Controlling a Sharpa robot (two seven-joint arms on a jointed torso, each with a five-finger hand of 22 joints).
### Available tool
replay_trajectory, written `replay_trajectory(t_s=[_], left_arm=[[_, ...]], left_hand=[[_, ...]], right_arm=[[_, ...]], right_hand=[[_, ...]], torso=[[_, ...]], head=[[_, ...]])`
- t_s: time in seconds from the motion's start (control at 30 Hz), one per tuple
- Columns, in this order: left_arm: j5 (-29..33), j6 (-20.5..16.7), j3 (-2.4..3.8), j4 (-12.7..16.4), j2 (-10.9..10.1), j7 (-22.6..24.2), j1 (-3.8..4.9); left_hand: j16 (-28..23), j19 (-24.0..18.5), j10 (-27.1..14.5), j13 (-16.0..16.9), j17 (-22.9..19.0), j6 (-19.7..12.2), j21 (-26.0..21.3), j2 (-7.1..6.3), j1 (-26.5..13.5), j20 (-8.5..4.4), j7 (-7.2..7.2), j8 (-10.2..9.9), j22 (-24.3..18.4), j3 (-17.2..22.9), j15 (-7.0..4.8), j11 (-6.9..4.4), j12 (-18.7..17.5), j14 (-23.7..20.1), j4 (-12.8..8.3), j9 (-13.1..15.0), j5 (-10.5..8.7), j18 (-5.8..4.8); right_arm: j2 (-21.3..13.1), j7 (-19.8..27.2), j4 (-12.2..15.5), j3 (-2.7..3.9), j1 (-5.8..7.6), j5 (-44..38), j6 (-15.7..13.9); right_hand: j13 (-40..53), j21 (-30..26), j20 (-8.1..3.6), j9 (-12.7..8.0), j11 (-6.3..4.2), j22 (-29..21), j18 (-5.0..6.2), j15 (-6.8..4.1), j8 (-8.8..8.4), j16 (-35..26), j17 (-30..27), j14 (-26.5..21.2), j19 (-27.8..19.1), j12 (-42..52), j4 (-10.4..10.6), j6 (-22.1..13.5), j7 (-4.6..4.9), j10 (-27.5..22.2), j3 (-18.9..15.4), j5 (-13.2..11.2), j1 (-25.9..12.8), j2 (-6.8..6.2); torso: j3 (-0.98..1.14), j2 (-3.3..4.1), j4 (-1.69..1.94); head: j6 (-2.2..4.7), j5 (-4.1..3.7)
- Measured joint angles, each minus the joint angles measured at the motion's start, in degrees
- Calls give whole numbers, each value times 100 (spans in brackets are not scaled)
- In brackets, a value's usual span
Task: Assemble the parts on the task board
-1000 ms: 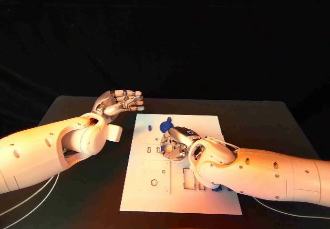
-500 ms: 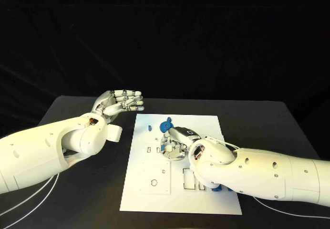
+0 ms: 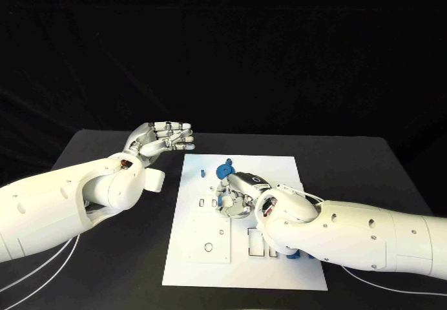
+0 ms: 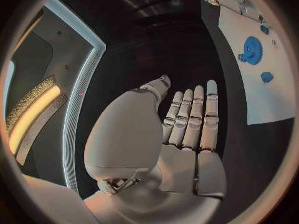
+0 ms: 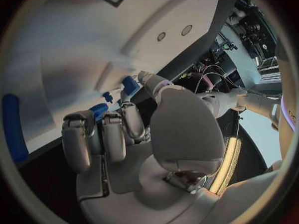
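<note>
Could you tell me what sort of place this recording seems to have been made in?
Probably a robotics lab or test bench set up for assembly trials. A white task board with cut-outs and small blue parts such as a blue gear lies on a black table against a dark backdrop, and cables run beside the arms.

— Furniture? 
— One black table (image 3: 368,161), matte top, far edge straight across the head view.

— Backdrop? 
— Black behind the table, featureless, dark throughout.

— Lighting? 
— Left wrist view: a thin pale light strip (image 4: 84,84), curved, beside a glowing yellow bar (image 4: 31,117). Right wrist view: another yellow lit bar (image 5: 227,167).

— Floor, windows? 
— Cannot tell.
</note>
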Motion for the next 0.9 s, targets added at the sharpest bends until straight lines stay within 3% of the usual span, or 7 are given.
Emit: replay_trajectory(t_s=[0.13,0.23,0.47,0.57,0.67,0.87,0.9], left_arm=[[0,1,0,-13,3,-3,0],[0,2,0,-22,8,-8,-1],[-104,30,-1,-62,15,-151,-1],[-400,99,-1,-90,25,-511,1],[-871,232,-1,-105,67,-1048,24],[-1843,660,-2,-102,199,-2110,156],[-2028,762,-2,-109,236,-2315,187]], left_hand=[[0,0,0,0,0,0,0,0,0,0,-1,0,0,0,0,0,0,0,0,0,0,0],[0,-20,0,0,-1,0,0,0,0,20,-1,0,0,0,0,0,0,0,0,0,0,0],[-28,-20,-43,4,63,-109,36,-44,-215,20,-17,-55,9,-76,5,0,0,-5,28,-23,0,0],[750,612,163,93,574,-307,524,-67,-739,-242,-78,-81,226,-525,-272,-164,237,895,378,-33,0,-2],[1884,952,323,267,1420,-537,1124,22,-851,-459,-149,317,555,-975,-482,-363,649,1137,578,118,0,-2],[3891,1156,767,933,2895,-426,2421,251,-1080,-650,-248,1333,1377,-1317,-677,-505,1807,1537,601,571,1,-1],[4644,1073,732,1276,3606,-475,2892,296,-1169,-709,-297,1625,1735,-1374,-719,-559,2312,1736,587,730,1,-1]], right_arm=[[-15,31,28,-1,-1,-6,-46],[-49,53,79,-1,-1,-22,-102],[-312,132,330,35,32,-55,-280],[-568,327,441,65,203,46,-430],[-894,691,499,87,452,406,-586],[-1537,1345,573,115,781,1406,-758],[-1649,1436,573,116,836,1602,-776]], right_hand=[[0,0,53,-92,22,0,0,60,-50,0,0,1,-8,-96,198,-112,30,-121,-788,-259,184,80],[-20,0,63,-191,73,-1,-1,72,-84,-11,0,-11,2,-97,616,-224,61,-172,-1644,-299,591,239],[-61,0,71,-261,94,-1,-1,81,-84,-23,-1,-20,10,-97,964,-247,84,-193,-2087,-286,815,257],[-54,0,92,-288,94,2,0,102,-117,-38,-1,1,-11,-97,965,-313,88,-193,-2132,-110,963,341],[-55,0,92,-288,90,4,0,102,-98,-45,-1,1,-11,-97,935,-299,75,-196,-2094,139,1110,432],[-104,-71,91,-288,58,4,0,101,-38,-67,-2,1,-11,-97,956,-241,65,-258,-2042,246,1139,461],[-101,-72,91,-288,63,4,0,101,-34,-67,-2,1,-11,-97,943,-224,48,-264,-2009,291,1169,491]], torso=[[1,1,0],[4,2,1],[14,-5,-2],[18,-20,-5],[25,-47,-3],[46,-96,-19],[49,-103,-23]], head=[[5,-1],[9,2],[31,9],[59,-3],[66,-10],[69,43],[60,46]])
